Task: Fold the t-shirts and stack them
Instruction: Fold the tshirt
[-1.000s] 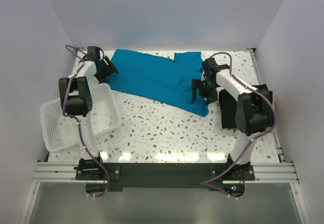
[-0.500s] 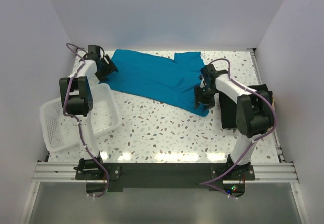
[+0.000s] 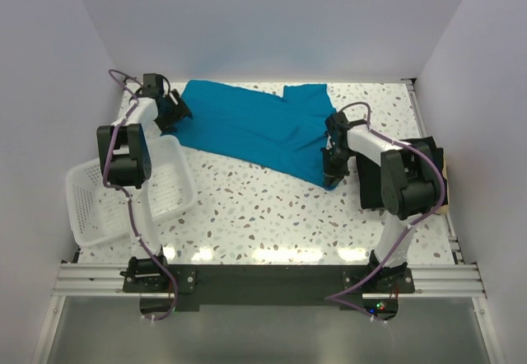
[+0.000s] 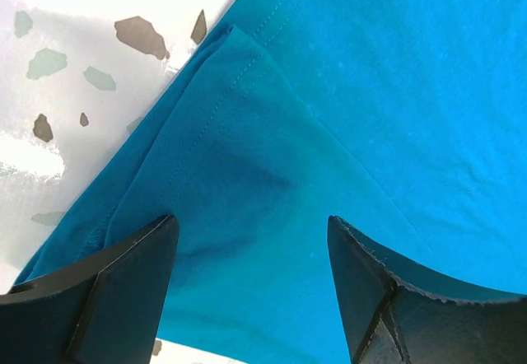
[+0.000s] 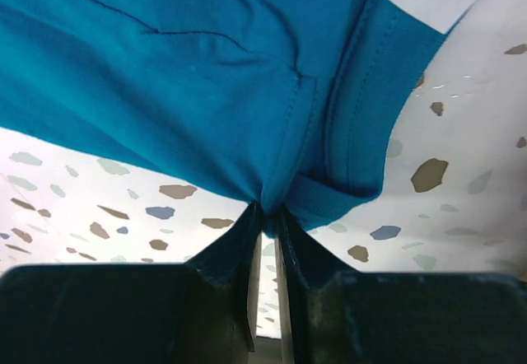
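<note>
The teal-blue t-shirt (image 3: 247, 125) lies spread across the back of the table. My left gripper (image 3: 174, 110) sits at its left end, open. In the left wrist view its two fingers straddle a folded, hemmed edge of the teal cloth (image 4: 247, 158) with nothing pinched between them (image 4: 251, 220). My right gripper (image 3: 332, 170) is at the shirt's near right corner. There the right wrist view shows the jaws (image 5: 265, 212) shut on a bunched fold of the teal cloth (image 5: 165, 67). A black t-shirt (image 3: 368, 189) lies on the table under my right arm, partly hidden by it.
A white mesh basket (image 3: 90, 207) stands tilted at the near left, beside my left arm. Speckled tabletop (image 3: 263, 216) shows in front of the shirt. White walls close in the back and both sides.
My right gripper has dropped to the shirt's near right corner and shut on the cloth. The left gripper has stayed open in the same place.
</note>
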